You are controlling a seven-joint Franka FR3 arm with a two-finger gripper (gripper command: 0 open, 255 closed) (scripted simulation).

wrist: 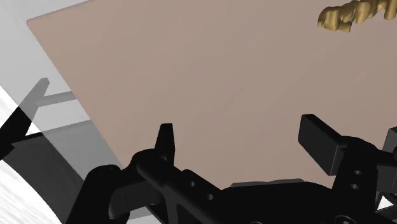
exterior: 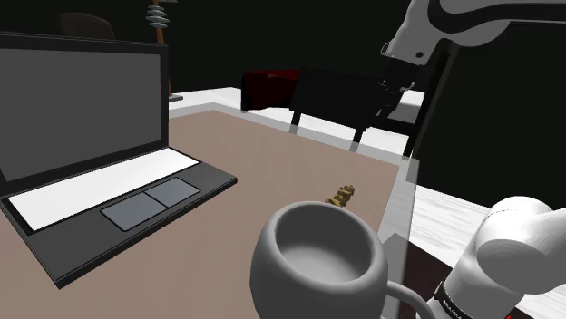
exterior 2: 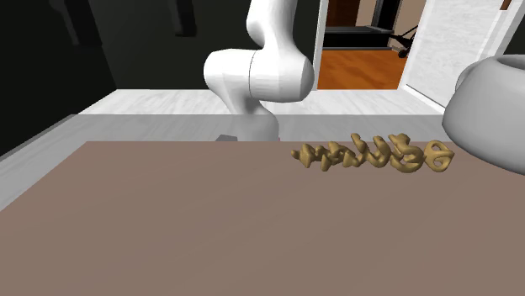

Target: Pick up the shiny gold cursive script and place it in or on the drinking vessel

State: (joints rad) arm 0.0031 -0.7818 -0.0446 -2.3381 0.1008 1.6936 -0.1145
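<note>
The gold cursive script (exterior: 341,193) lies flat on the brown table (exterior: 263,172), just beyond the grey mug (exterior: 319,258). In the second exterior view the script (exterior 2: 374,154) lies beside the mug (exterior 2: 492,109), a small gap apart. My gripper (wrist: 242,143) is open, its black fingers (wrist: 167,140) wide apart over bare table with nothing between them. The script (wrist: 356,16) lies well ahead of the fingers and off to one side. The arm (exterior: 453,23) reaches high over the table's far corner.
An open laptop (exterior: 100,172) takes up the shoulder view's left side of the table. Black furniture (exterior: 336,95) stands beyond the far edge. The table's pale rim (exterior: 399,195) runs close by the script. The arm's base (exterior 2: 257,76) stands behind the table.
</note>
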